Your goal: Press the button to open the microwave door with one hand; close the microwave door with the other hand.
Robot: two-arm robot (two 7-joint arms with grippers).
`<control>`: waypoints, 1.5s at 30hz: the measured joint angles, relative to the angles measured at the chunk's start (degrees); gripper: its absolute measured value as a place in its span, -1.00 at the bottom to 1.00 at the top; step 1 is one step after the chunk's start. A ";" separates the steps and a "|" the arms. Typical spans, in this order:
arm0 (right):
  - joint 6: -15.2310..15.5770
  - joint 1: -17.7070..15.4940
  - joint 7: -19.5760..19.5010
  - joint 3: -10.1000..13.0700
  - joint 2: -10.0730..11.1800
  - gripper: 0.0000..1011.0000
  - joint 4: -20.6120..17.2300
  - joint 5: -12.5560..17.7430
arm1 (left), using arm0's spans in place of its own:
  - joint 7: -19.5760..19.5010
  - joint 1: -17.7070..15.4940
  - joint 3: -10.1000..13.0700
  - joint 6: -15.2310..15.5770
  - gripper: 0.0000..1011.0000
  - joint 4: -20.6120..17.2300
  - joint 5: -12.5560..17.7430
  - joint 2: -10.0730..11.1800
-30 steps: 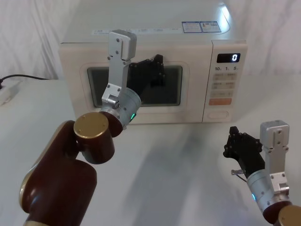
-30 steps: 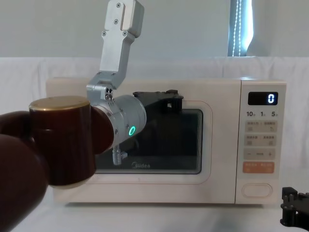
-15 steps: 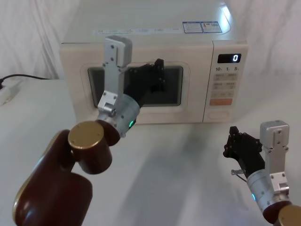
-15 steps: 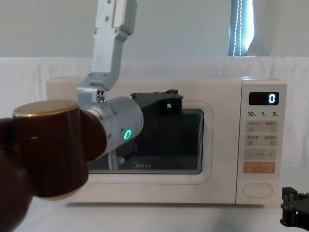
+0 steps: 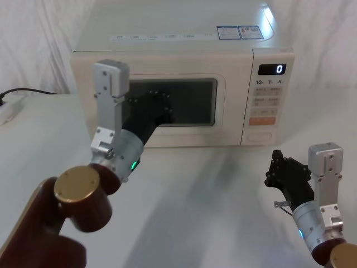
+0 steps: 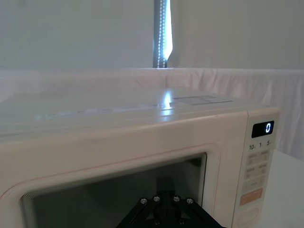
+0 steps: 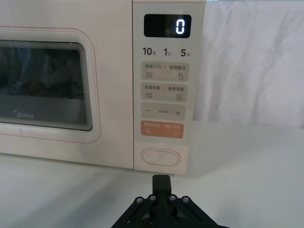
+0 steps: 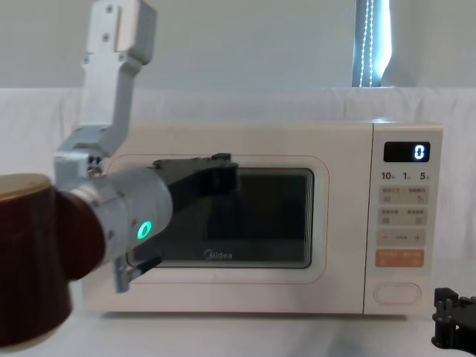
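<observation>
Facing the microwave door [image 5: 162, 106], shut and flush: left gripper [image 5: 159, 106] in front of its window, jaws' state cannot be told. Right gripper [image 5: 285, 174] low at counter's [image 5: 212, 190] right front, nearer the button [image 7: 161, 157], straight ahead; state likewise indeterminable.

From my console the microwave door [image 5: 223, 106] reads as smooth cream plastic with a soft sheen, its window dark and glossy. The button [image 7: 160, 157] is matt cream plastic. At ten o'clock of it, my left gripper [image 5: 159, 106] is matt black plastic on a brushed metal wrist. The tablecloth [image 5: 212, 190] looks like matt white cloth. My right gripper [image 5: 285, 173], at five o'clock, is matt black.
</observation>
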 joint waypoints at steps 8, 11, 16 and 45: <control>0.00 0.00 0.00 0.01 0.01 -1.00 0.00 0.00 | 1.87 6.23 -1.95 0.14 -1.00 -6.35 -0.46 1.26; 0.00 0.00 0.00 0.00 0.01 -1.00 0.00 0.00 | 2.82 8.40 -2.44 -0.31 -1.00 -8.14 -0.15 1.41; 0.00 0.00 0.00 0.00 0.00 -1.00 0.00 0.00 | 4.61 12.60 -3.42 -0.96 -1.00 -11.34 0.96 1.50; 0.00 0.00 0.00 0.00 0.01 -1.00 0.00 0.00 | 8.01 21.02 -7.32 -0.01 -1.00 -14.38 4.86 -2.05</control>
